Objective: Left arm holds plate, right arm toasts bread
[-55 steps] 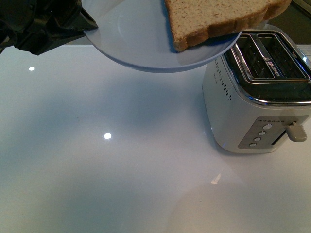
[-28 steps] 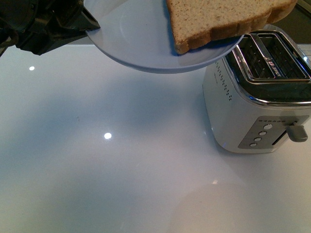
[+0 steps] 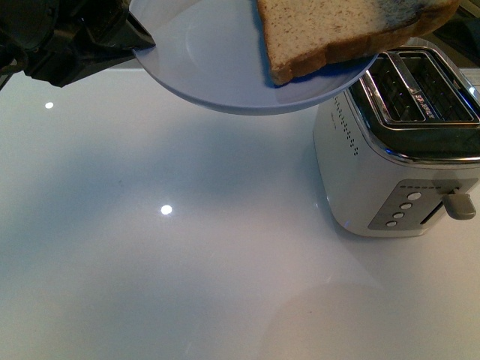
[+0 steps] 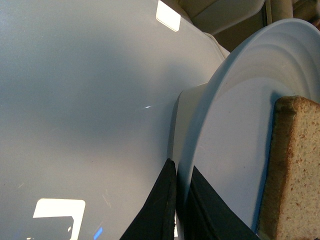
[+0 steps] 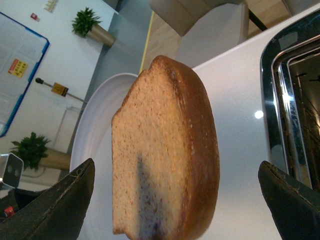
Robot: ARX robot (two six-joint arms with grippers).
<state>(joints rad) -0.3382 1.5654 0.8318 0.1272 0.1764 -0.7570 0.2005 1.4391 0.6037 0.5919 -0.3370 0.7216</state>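
Pale blue-grey plate (image 3: 210,67) is hanging above the table (image 3: 187,247), its rim pinched between the closed fingers of the left gripper (image 4: 181,170). Bread (image 5: 165,150) is lying on the side of the plate farthest from that gripper, one end jutting over the rim toward the toaster (image 3: 397,150). The right gripper (image 5: 176,167) is facing the slice with its fingers spread wide, gripping nothing. The slice is sitting straight ahead between them, touching neither, its thin dimension spanning the gap. This gripper is much the nearer to the bread, so closing across the thickness is probably coming next, with the toaster slots waiting just beside.
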